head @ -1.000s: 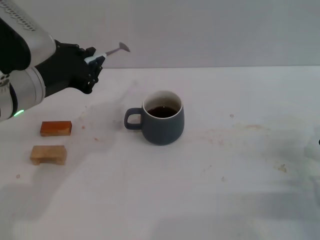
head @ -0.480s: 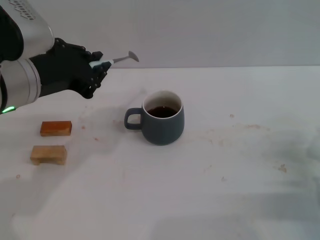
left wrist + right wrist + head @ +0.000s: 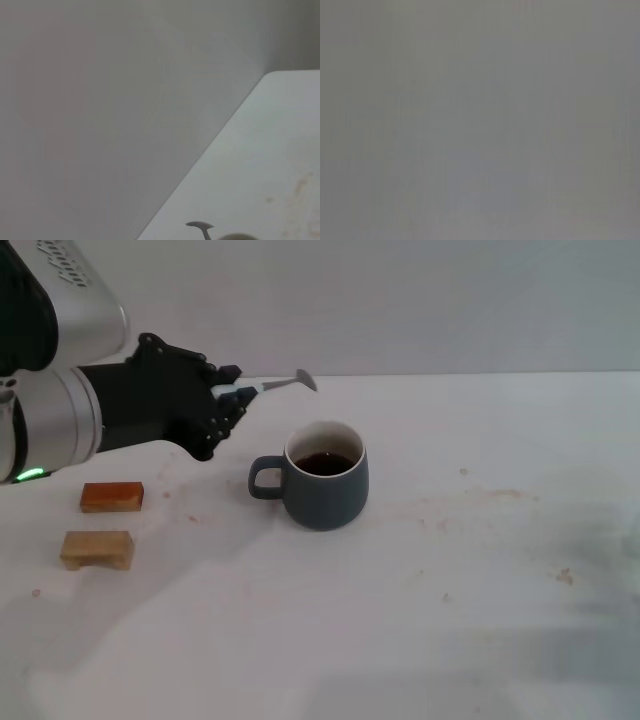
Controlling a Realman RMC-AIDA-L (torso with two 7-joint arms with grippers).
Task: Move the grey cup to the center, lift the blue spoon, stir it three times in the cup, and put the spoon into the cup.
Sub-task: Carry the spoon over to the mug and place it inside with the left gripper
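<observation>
The grey cup (image 3: 325,488) stands near the table's middle with dark liquid inside and its handle toward my left. My left gripper (image 3: 230,400) is shut on the blue spoon (image 3: 275,386), held in the air just left of and behind the cup. The spoon's pale handle is in the fingers and its metal bowl points toward the cup. In the left wrist view the spoon's bowl (image 3: 200,226) shows above a sliver of the cup's rim (image 3: 239,236). My right gripper is out of view.
Two small wooden blocks lie at the left: a reddish one (image 3: 112,497) and a pale one (image 3: 97,548). The white table (image 3: 480,590) ends at a grey wall behind. The right wrist view shows only plain grey.
My left gripper has moved right with the spoon, from the far left toward the cup. The cup and blocks have not moved.
</observation>
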